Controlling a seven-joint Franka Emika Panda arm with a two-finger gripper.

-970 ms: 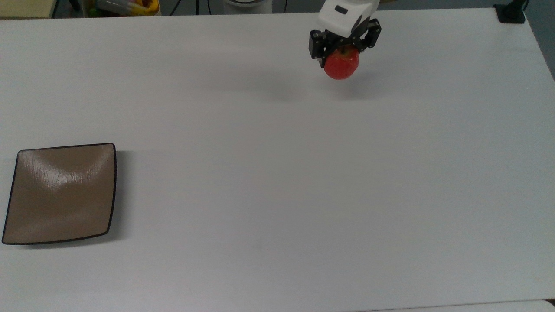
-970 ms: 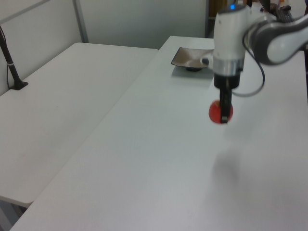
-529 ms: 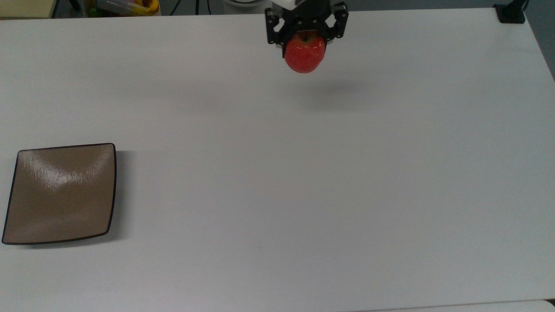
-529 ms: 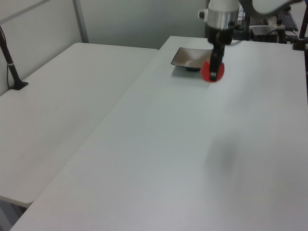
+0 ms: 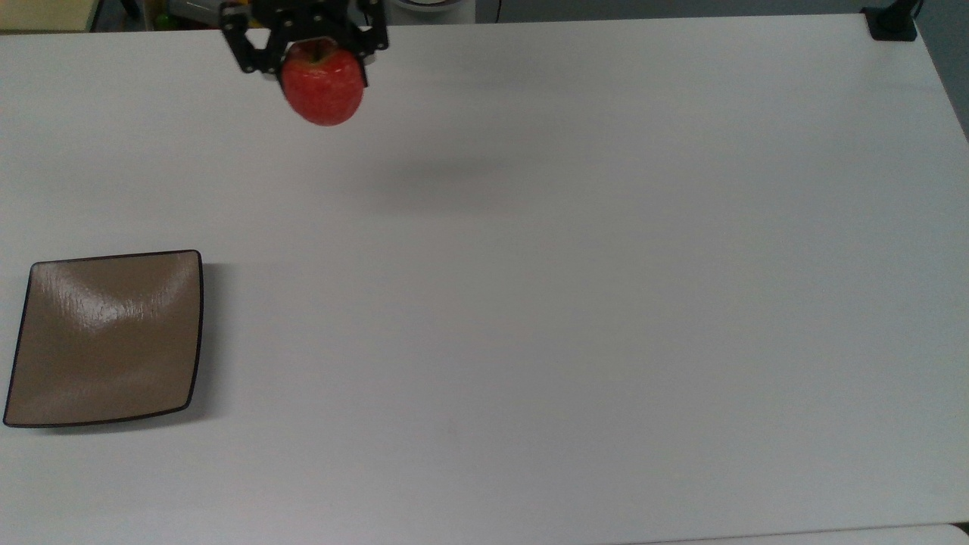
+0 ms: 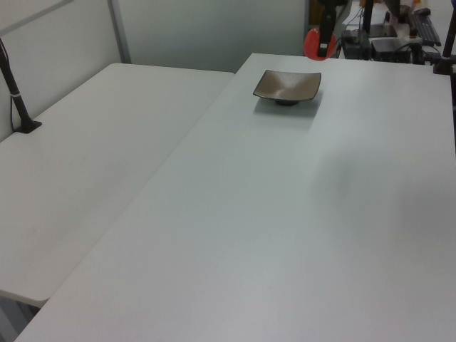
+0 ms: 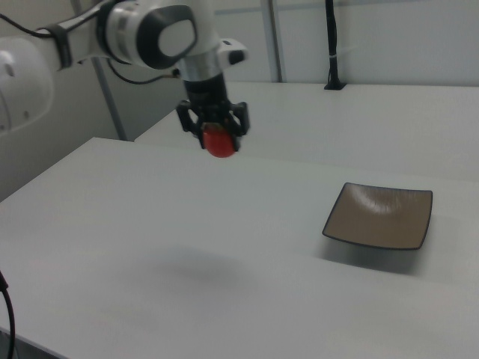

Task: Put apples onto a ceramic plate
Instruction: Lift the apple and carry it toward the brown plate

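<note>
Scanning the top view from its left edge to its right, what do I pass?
Ceramic plate on the table → claw holding the apple above the table → black mount at the far right corner.

We see a broad white table (image 5: 575,318) with a matte top, lit evenly from above, with soft grey shadows on it. In the left view a second white table (image 6: 85,164) stands beside it across a narrow seam, and a black post (image 6: 16,92) is clamped at its far edge. Behind run pale grey partition walls (image 6: 206,32) with metal uprights. In the right view a black pole (image 7: 331,45) rises against light panels.
</note>
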